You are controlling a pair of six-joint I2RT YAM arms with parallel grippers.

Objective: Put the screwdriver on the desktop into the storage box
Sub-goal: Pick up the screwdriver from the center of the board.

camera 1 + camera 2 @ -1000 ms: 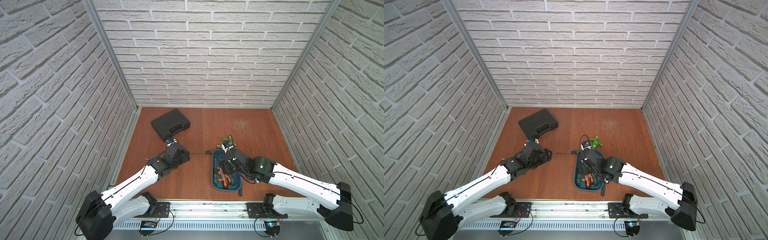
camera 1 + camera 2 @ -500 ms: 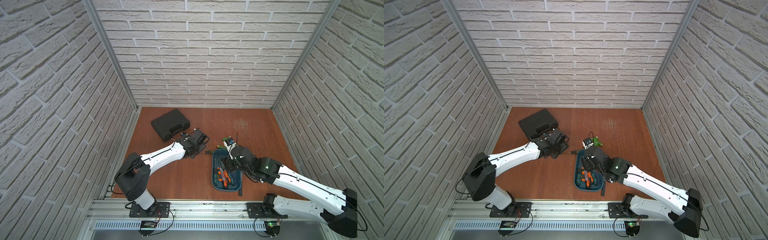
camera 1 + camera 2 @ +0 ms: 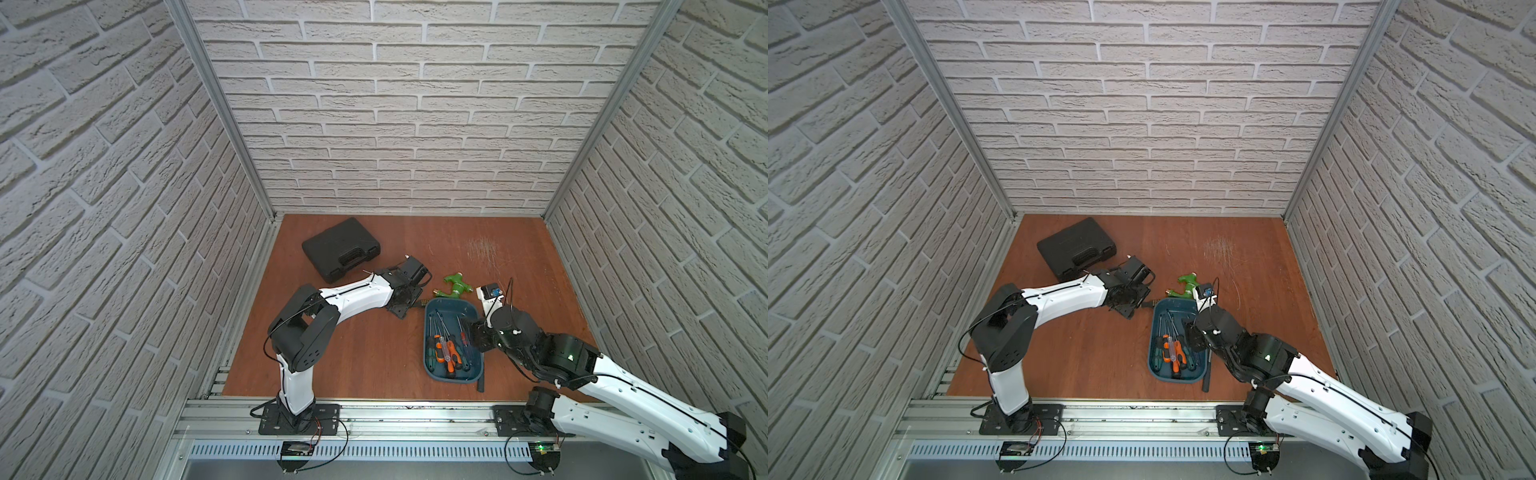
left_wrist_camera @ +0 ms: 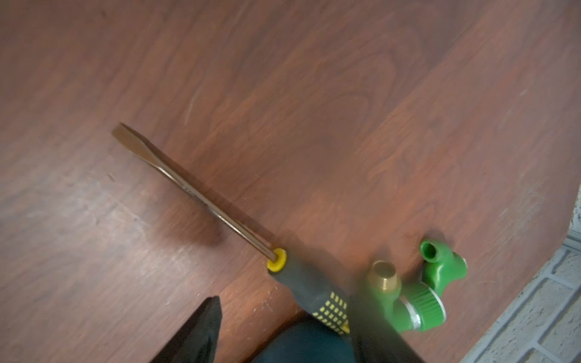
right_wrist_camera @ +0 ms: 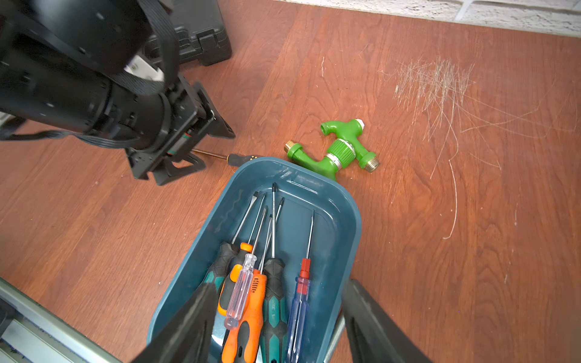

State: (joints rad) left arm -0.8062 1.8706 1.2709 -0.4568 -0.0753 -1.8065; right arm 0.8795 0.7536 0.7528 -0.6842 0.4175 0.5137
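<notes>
1. In both top views the light is bright and even, coming from overhead; the brick walls (image 3: 415, 124) look stretched toward the left and right edges.
2. Faint, soft-edged shadows lie on the desktop (image 3: 374, 353) under the left arm (image 3: 357, 295).
3. The left wrist view is dimmer and smeared: the screwdriver (image 4: 201, 195) handle and one finger (image 4: 374, 327) of the left gripper (image 4: 286, 301) blur.
4. The right wrist view is crisp; the storage box (image 5: 352, 220) shows a mild sheen, and the right gripper (image 5: 278, 286) fingers (image 5: 188, 327) are out of focus.
</notes>
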